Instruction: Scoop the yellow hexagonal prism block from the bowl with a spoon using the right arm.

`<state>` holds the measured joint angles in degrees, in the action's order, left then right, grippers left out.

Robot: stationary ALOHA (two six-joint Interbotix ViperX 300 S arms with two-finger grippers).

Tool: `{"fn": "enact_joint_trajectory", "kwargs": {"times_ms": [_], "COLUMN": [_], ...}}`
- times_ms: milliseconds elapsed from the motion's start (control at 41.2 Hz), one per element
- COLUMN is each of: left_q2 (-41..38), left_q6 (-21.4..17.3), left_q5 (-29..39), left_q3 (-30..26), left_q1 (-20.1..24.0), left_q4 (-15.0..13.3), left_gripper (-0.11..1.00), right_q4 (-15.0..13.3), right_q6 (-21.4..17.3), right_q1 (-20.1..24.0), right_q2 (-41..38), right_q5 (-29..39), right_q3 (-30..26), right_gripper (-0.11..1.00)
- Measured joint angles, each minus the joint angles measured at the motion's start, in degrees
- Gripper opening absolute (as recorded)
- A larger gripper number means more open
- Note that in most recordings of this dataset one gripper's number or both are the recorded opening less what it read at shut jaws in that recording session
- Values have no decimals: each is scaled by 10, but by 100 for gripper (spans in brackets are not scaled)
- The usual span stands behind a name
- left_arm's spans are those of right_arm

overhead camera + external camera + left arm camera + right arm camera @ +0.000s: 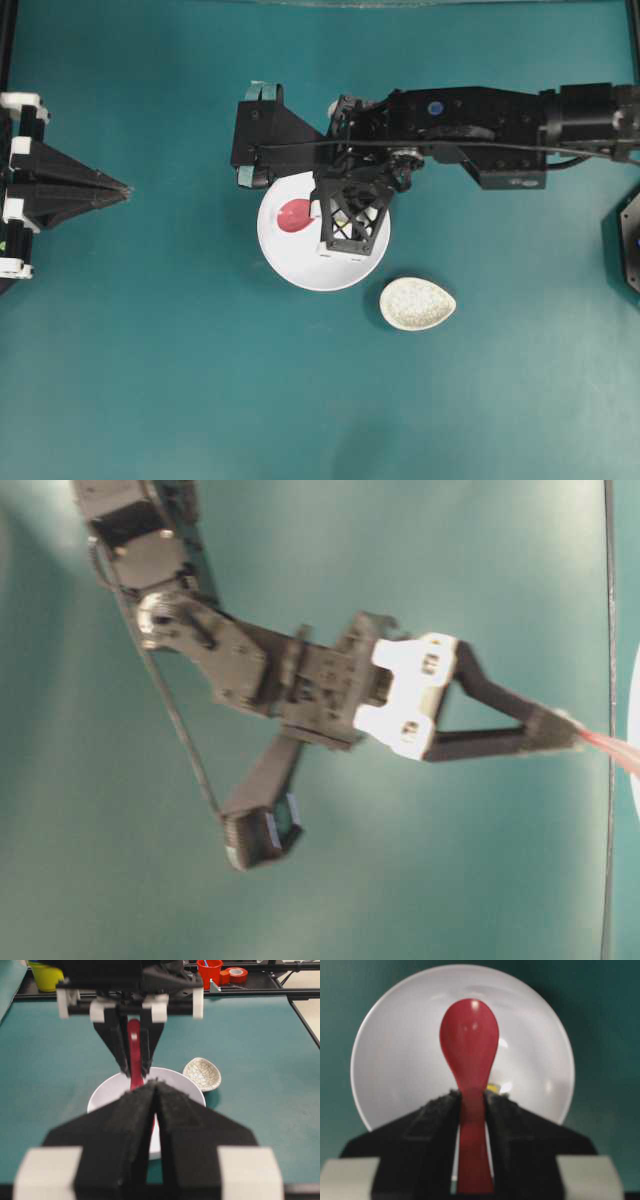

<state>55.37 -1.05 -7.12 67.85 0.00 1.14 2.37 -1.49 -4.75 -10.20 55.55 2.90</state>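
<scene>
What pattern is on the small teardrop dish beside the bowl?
Cream teardrop dish with dark crackle lines; left wrist view.

Teal table (150, 350) carries white bowl (285, 262) near centre, and small speckled cream teardrop spoon rest (417, 303) just beside the bowl, apart from it, on its lower right.

A: Spoon (469, 1045) is showing glossy, smooth red, glaze-like. Bowl (390, 1060)?
B: Looking smooth white, faint sheen. Rest (202, 1073) is showing crackled, speckled cream glaze. Table (150, 350) is looking matt teal. Right gripper (471, 1102) pads (437, 1110) are reading rough, foam-like.
</scene>
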Motion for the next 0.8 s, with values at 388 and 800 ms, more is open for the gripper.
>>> {"fn": "enact_joint_trajectory", "kwargs": {"times_ms": [388, 800], "left_q2": [0, -2], "left_q6": [0, 0], "left_q5": [0, 0], "left_q3": [1, 1], "left_q1": [0, 1], "left_q4": [0, 0], "left_gripper": [1, 1], "right_q4": [-2, 16], "right_q6": [-15, -99], "right_q1": [0, -1], "right_q2": [29, 29], "right_q5": [98, 149], "right_q3": [-3, -3], "right_gripper": [24, 24]}}
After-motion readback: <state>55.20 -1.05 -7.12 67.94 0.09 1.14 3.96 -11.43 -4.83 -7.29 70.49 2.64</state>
